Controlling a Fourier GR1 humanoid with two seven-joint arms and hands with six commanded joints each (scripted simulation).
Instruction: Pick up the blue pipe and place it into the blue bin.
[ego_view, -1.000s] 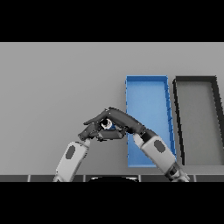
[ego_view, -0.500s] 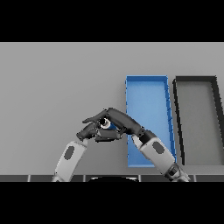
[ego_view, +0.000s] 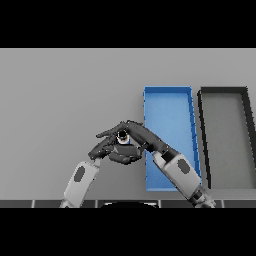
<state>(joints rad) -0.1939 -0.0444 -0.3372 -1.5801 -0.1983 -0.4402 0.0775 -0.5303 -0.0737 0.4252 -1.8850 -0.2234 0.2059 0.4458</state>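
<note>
Just left of the blue bin (ego_view: 168, 102), my right hand (ego_view: 141, 136) is closing on the blue pipe (ego_view: 121, 136), barely shifting; lift is coming. Left hand (ego_view: 105, 149) is holding it too.

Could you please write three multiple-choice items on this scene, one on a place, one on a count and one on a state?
1. Where do the two hands meet?
A. On the grey table left of the blue bin
B. Inside the black bin
C. At the table's far edge

2. How many bins stand on the table?
A. One
B. Two
C. Three

3. What is in the blue bin?
A. The pipe
B. Nothing that shows
C. A cup

Answers:
1. A: the left hand and the right hand close together just left of the blue bin, on the grey table.
2. B: the blue bin and the black bin stand side by side.
3. B: its visible floor is bare; a small object, seemingly the pipe, sits between the hands.
</note>
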